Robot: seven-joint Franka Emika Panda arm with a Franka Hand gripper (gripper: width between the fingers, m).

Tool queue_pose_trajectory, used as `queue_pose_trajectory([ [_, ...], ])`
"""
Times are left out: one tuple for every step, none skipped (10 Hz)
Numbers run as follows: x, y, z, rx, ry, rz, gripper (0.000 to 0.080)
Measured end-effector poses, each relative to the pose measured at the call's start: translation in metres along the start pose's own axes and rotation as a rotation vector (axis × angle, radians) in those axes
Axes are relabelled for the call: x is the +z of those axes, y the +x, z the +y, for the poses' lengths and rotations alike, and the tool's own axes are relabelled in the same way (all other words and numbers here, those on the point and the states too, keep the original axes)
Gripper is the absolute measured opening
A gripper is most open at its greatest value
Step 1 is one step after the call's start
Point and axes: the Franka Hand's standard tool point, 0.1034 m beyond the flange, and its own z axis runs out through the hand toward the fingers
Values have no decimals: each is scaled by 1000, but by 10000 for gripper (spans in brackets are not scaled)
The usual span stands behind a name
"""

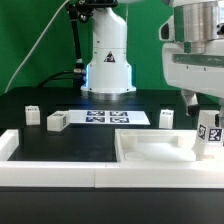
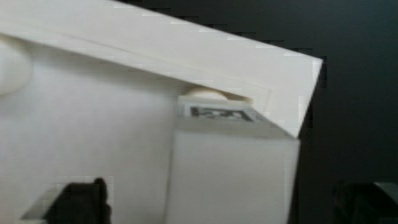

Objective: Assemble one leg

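The leg (image 1: 209,135), a stubby white tagged post, stands at the corner of the tray-shaped piece (image 1: 150,152), on the exterior view's right. It looks light, stiff and rather slick, so a square pinch across its body should suit. The claw (image 2: 217,203) hangs above, spread wide and empty.

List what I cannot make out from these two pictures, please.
- Exterior view: the top and right edges cut off the arm above the gripper.
- Wrist view: the bottom edge cuts off the leg's lower end; its seating is unclear.
- Exterior view: tags on the loose legs are too small to read.
- Wrist view: the edge cuts a round white thing.
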Motion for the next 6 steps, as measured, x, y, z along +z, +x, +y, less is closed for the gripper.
queue_pose_trajectory([
  [1, -1, -2, -148, -21, -6, 646],
  [2, -4, -5, -215, -36, -9, 646],
  [2, -6, -6, -373, -49, 5, 649],
  [2, -9, -6, -500, -64, 8, 649],
  [2, -11, -6, -593, -74, 11, 649],
  [2, -12, -6, -647, -75, 9, 649],
])
